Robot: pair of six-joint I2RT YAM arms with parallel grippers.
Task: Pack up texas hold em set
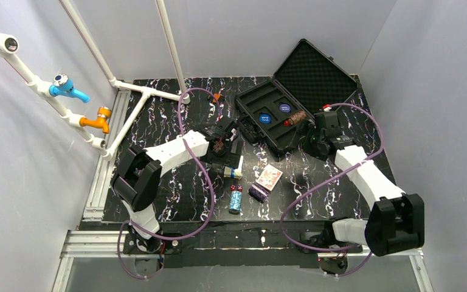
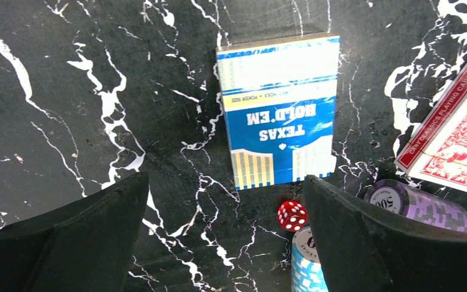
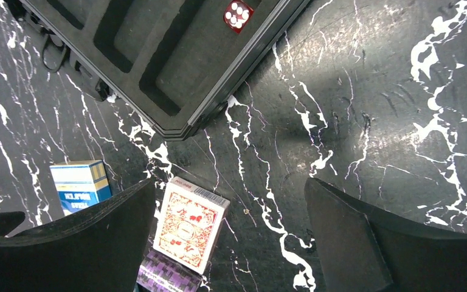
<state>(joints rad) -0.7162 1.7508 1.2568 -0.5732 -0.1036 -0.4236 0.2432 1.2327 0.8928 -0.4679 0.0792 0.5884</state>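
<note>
Though left fingers (image 2: 67,243) and right fingers (image 3: 365,243) gape empty, blue chip stack (image 2: 304,267) sits half-hidden.

The black case (image 1: 252,100) lies open at the far side of the table (image 1: 158,118), its foam-lined lid (image 1: 316,76) tipped back. Inside are two blue chip stacks (image 1: 285,107) and a dark chip roll (image 1: 298,115). A red die (image 3: 238,15) sits on the foam.

In front of the case, a blue Texas Hold'em card box (image 2: 280,112) lies flat. A second red die (image 2: 292,215) rests between it and a pale blue chip roll (image 1: 236,201) lying on its side. A red card box (image 1: 269,177) also lies flat, with a purple chip roll (image 1: 257,193) at its near edge.
</note>
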